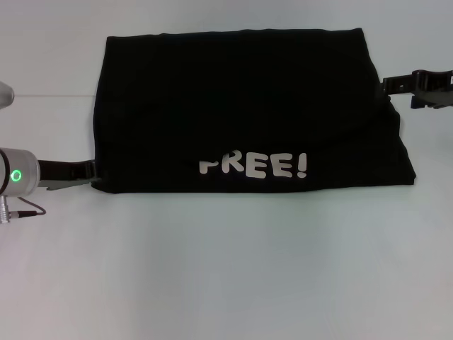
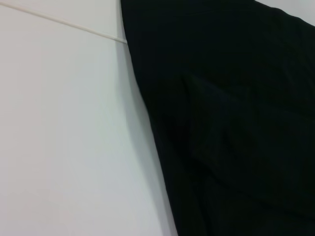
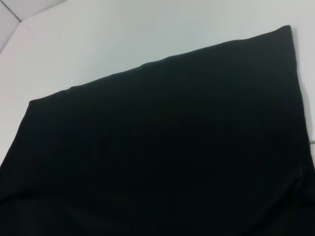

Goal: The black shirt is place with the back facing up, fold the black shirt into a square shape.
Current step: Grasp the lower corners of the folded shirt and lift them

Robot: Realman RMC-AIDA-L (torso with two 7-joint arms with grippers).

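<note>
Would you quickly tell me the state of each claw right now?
Left claw: at the black shirt's near-left edge; cannot be told.
Right claw: at its far-right edge; cannot be told.

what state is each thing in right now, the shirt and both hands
large black soft-fabric T-shirt: lying flat on the white table, already folded into a wide block, white "FREE!" print facing up near the front edge
left hand: low at the shirt's left front corner
right hand: at the shirt's right edge, farther back
</note>
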